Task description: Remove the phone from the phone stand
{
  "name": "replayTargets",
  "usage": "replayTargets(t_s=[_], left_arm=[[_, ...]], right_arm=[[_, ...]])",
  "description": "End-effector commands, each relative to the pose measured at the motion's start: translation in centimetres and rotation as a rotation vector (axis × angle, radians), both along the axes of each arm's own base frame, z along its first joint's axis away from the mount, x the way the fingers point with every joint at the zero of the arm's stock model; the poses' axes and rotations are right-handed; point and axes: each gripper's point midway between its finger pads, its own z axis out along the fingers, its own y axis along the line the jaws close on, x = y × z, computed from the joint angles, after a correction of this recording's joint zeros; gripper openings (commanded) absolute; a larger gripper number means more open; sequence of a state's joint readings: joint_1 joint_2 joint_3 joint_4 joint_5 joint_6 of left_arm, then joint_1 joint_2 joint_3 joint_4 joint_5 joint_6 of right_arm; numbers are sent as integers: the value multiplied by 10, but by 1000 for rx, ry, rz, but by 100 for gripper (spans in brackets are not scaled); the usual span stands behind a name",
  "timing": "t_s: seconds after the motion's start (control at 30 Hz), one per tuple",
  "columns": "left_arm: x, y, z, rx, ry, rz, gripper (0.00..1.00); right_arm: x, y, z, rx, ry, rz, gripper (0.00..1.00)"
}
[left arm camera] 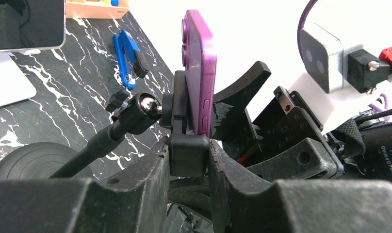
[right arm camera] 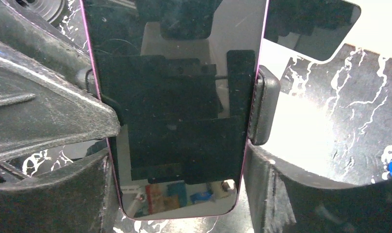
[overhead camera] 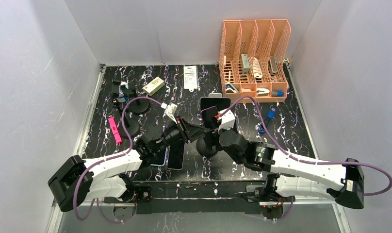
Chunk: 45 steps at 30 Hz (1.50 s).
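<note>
A purple phone point(overhead camera: 208, 115) stands upright in a black phone stand point(overhead camera: 206, 146) at the table's middle. In the left wrist view the phone point(left arm camera: 200, 73) is edge-on. My left gripper point(left arm camera: 187, 145) is shut on the stand's black side clamp point(left arm camera: 187, 158), beside its ball joint point(left arm camera: 148, 107). In the right wrist view the phone's dark screen point(right arm camera: 179, 111) sits between my right gripper's point(right arm camera: 179, 165) fingers point(right arm camera: 291, 194), which are closing on its two long edges just below the stand's clamp pad point(right arm camera: 264, 107). In the top view the left gripper point(overhead camera: 193, 129) and right gripper point(overhead camera: 215, 121) meet at the phone.
A second screen point(overhead camera: 215, 103) on a white stand is just behind. An orange file organizer point(overhead camera: 254, 58) stands at the back right, with a blue clip point(overhead camera: 270, 114) in front of it. Flat phones point(overhead camera: 174, 155) lie under the left arm. A pink marker point(overhead camera: 115, 130) lies left.
</note>
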<state>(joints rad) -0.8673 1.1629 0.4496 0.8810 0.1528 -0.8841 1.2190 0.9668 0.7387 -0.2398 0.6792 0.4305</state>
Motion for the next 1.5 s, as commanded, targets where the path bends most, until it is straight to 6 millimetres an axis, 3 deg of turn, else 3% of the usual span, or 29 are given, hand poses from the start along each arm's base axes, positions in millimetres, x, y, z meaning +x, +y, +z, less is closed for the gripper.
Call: replayTargets(t_s=[0.0,0.23,0.4,0.6,0.97,1.1,1.23,1.47], left_arm=[[12,12,-44,147,72,85,0],[7,15,-33,130,16,71,0],[0,19,-32,92,-34,35,0],[-8,13,-33,10,-29,-25,0],[-5,15,-30,-29,-30,-36,0],[-4,10,-32,-18,-32,-52,0],[-1,3,-38,14,-24,-73,0],[2,2,-36,29,-25,-66,31]], right_arm=[[5,5,14,62,-31,-31,79],[7,-11,-1,39,1,-102,1],[4,-28,-14,76,54,-112,1],[-3,-33,-24,105,97,-94,1],[-13,-25,-12,193,87,-6,1],[-21,-12,-1,237,79,89,1],[-40,11,27,322,57,267,1],[-63,30,73,393,43,451,1]])
